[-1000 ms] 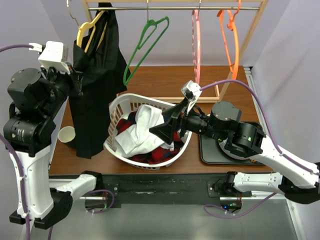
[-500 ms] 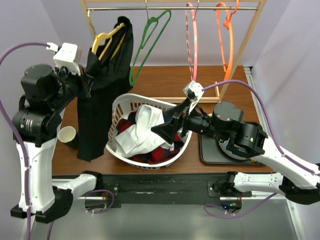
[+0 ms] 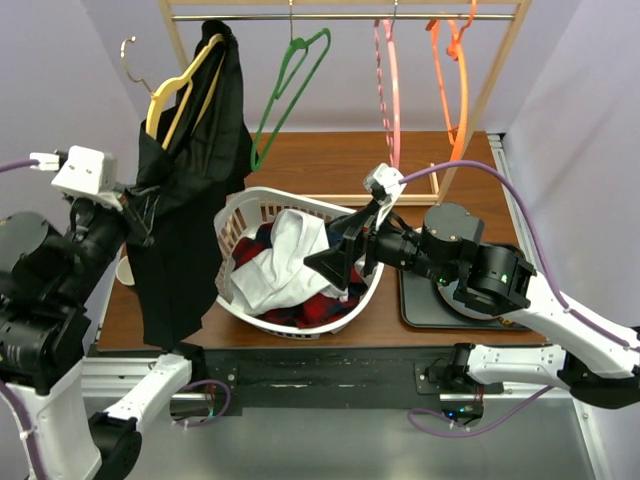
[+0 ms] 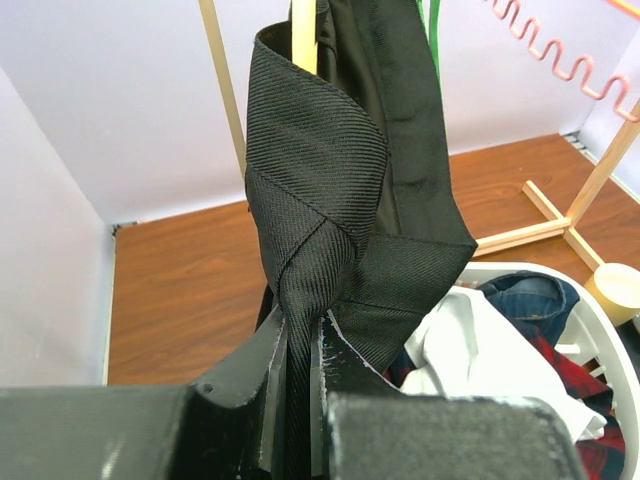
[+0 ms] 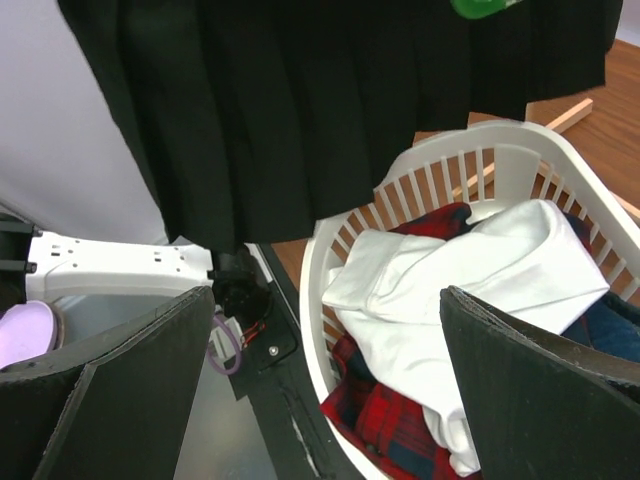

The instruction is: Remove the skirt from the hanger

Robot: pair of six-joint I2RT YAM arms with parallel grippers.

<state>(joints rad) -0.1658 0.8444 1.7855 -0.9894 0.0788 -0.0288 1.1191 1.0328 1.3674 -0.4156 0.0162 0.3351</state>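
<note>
Hanging off the yellow hanger (image 3: 172, 95), the black skirt (image 3: 195, 190) is grabbed at its 9 o'clock edge by the left gripper (image 3: 137, 213), about halfway down the cloth. Most of the fabric is seen at 3 o'clock of the fingers, and the hem drops away toward 6. The left jaws are squeezed nearly together, with a fold of skirt sandwiched between them. The right gripper (image 3: 340, 255) is spread wide with nothing held. It's parked over the 3 o'clock side of the white basket (image 3: 262, 193), well apart from the skirt.

The pinch itself is only shown properly in the left wrist view: a twisted band of the skirt (image 4: 330, 180) is fed straight down into the left gripper (image 4: 297, 390). In the right wrist view the skirt's pleats (image 5: 300, 100) are seen at 12 o'clock. The basket (image 5: 440, 165) is below them, packed with a white garment (image 5: 470, 270) and some red plaid, all framed by the wide gap of the right gripper (image 5: 320, 390). The yellow hanger is only clearly seen from the top camera.

Tally: one skirt, one basket, one paper cup (image 3: 125, 268), two grippers, and four hangers. That's the yellow one plus green (image 3: 289, 99), pink (image 3: 392, 100) and orange (image 3: 458, 100), those three hooked up at the rail (image 3: 340, 16).
</note>
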